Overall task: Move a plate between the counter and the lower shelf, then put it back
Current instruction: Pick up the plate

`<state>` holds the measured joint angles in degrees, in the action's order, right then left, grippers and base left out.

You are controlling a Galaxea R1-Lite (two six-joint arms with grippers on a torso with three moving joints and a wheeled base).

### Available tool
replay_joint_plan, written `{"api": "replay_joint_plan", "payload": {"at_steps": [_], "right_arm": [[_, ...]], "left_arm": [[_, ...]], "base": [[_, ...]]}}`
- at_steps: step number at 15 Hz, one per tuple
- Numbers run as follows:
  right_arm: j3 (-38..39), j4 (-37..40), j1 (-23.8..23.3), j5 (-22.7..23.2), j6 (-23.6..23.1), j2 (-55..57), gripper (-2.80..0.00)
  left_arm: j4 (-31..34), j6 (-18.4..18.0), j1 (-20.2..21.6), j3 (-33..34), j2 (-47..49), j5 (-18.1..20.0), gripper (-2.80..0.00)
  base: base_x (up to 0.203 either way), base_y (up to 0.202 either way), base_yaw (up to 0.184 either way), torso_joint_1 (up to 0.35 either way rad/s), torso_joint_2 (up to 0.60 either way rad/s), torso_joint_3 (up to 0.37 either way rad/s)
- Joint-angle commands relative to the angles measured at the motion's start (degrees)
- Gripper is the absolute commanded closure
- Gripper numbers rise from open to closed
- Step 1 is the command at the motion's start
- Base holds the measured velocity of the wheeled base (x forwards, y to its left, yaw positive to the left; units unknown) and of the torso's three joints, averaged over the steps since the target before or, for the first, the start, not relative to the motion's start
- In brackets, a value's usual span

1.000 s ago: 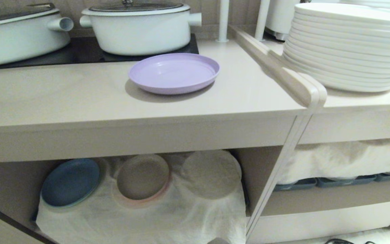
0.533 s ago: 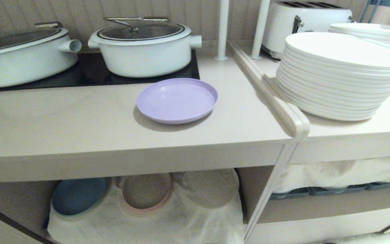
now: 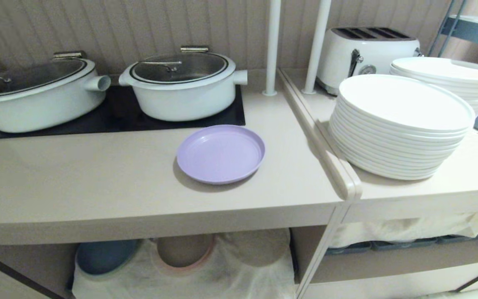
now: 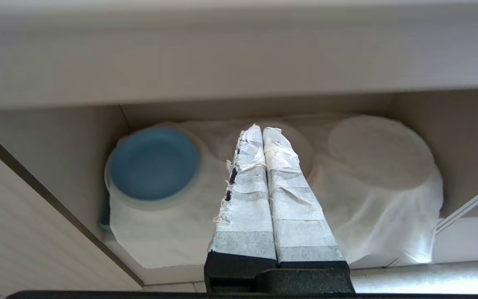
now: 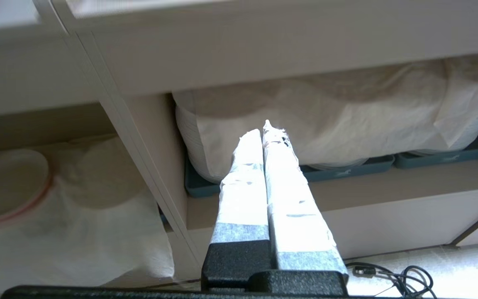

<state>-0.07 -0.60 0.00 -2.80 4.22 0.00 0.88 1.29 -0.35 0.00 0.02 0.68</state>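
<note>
The lilac plate (image 3: 221, 154) lies flat on the beige counter (image 3: 77, 182), just in front of the black hob panel (image 3: 110, 118). Below it the lower shelf (image 3: 181, 274) is draped with white cloth and holds a blue plate (image 3: 105, 256) and a pink-rimmed beige plate (image 3: 185, 250). Neither arm shows in the head view. My left gripper (image 4: 262, 129) is shut and empty, hanging low in front of the lower shelf (image 4: 172, 232). My right gripper (image 5: 264, 128) is shut and empty too, facing the compartment with grey-blue trays (image 5: 347, 170).
Two white lidded pots (image 3: 183, 85) (image 3: 35, 95) stand on the hob. Two white posts (image 3: 272, 45) rise behind the counter's right end. On the adjoining section sit stacks of white plates (image 3: 401, 124) and a white toaster (image 3: 367, 54). Cables (image 5: 405, 278) lie on the floor.
The head camera has risen: the whole scene has slid down the picture, showing the counter more from above and less of the lower shelf. The plate and the arms have kept still.
</note>
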Motion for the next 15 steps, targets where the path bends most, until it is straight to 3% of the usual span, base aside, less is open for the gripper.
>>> {"api": "replay_joint_plan", "payload": {"at_steps": [1, 6, 15], "right_arm": [[-0.01, -0.02, 0.09, -0.01, 0.0, 0.0, 0.0], [0.03, -0.02, 0.03, -0.01, 0.0, 0.0, 0.0], [-0.01, -0.02, 0.0, -0.02, 0.0, 0.0, 0.0]], "left_arm": [[0.0, 0.03, 0.0, 0.0, -0.02, 0.02, 0.0], [0.0, 0.03, 0.0, 0.0, -0.02, 0.02, 0.0], [0.0, 0.11, 0.0, 0.0, -0.02, 0.02, 0.0]], "base": [[0.0, 0.0, 0.0, 0.274, -0.59, -0.301], [0.0, 0.0, 0.0, 0.275, -0.59, -0.307], [0.0, 0.0, 0.0, 0.181, -0.37, -0.194]]}}
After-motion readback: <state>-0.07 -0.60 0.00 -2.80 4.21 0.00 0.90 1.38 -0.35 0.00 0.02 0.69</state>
